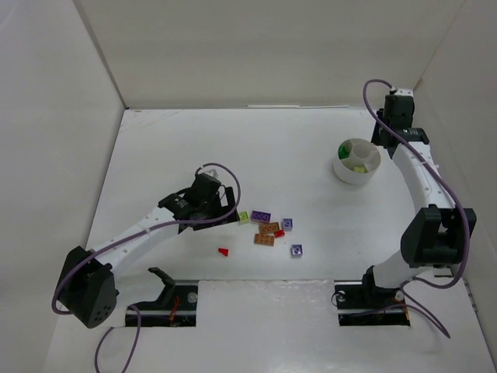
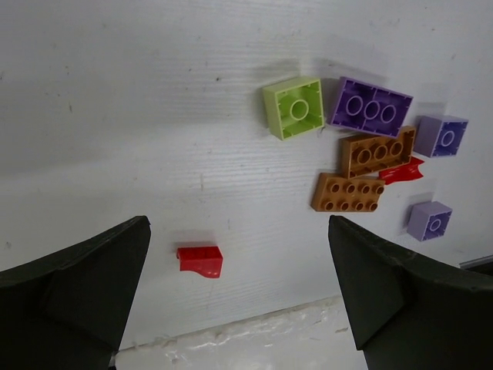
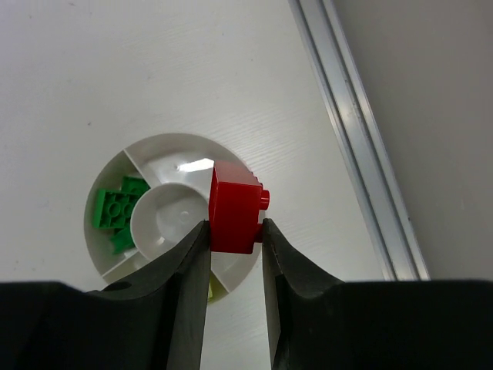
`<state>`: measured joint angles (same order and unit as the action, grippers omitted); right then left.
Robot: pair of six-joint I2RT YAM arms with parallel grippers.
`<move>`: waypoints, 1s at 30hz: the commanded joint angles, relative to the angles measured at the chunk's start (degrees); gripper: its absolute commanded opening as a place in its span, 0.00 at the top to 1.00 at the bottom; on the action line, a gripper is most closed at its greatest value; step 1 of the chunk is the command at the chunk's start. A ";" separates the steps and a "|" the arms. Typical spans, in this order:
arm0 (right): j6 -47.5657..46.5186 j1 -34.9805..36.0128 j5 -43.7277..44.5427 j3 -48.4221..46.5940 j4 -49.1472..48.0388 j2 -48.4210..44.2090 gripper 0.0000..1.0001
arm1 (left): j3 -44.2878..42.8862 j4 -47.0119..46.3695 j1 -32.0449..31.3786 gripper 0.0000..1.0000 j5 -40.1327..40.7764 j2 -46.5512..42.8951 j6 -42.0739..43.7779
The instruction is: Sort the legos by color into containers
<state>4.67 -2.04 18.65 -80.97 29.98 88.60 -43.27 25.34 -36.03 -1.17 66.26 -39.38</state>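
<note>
My right gripper (image 3: pixel 235 231) is shut on a red lego (image 3: pixel 235 208), held well above the table by the back right rim of the round white dish (image 3: pixel 185 142). One of the containers holds green legos (image 3: pixel 115 212), and a pale yellow-green piece (image 3: pixel 214 291) shows in another. My left gripper (image 2: pixel 237 223) hangs open over the table with nothing between its fingers. A small red lego (image 2: pixel 200 260) lies below it. To its right lie a pale green lego (image 2: pixel 293 108), a purple plate (image 2: pixel 370 106), two orange-brown plates (image 2: pixel 347 193), two small purple bricks (image 2: pixel 441 135) and another red piece (image 2: pixel 402 171).
The dish (image 1: pixel 356 172) stands at the back right of the table, close to the right wall. The loose legos (image 1: pixel 269 228) sit mid-table between the arms. A metal rail (image 3: pixel 362 139) runs along the wall beside the dish. Both arm bases are at the near edge.
</note>
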 commanded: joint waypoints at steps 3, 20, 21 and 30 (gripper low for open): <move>-4.57 -1.38 -1.15 -3.93 -8.08 2.45 1.00 | 1.17 3.84 -0.09 0.00 -0.59 0.53 -2.28; -5.90 -1.38 -7.84 -8.95 -8.53 13.53 1.00 | 3.45 3.84 -0.09 0.00 -3.40 1.06 -2.81; -5.90 -1.38 -7.32 -8.94 -7.23 14.05 1.00 | 3.45 3.84 -0.09 0.00 -3.40 1.06 -2.81; -4.15 -1.38 -6.09 -8.42 -2.74 15.20 0.91 | 3.45 3.84 -0.09 0.00 -3.93 1.59 -2.81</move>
<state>-0.43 -3.16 11.81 -87.50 25.50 103.22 -40.10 28.27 -36.03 -4.51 67.77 -41.67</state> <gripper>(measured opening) 0.350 0.997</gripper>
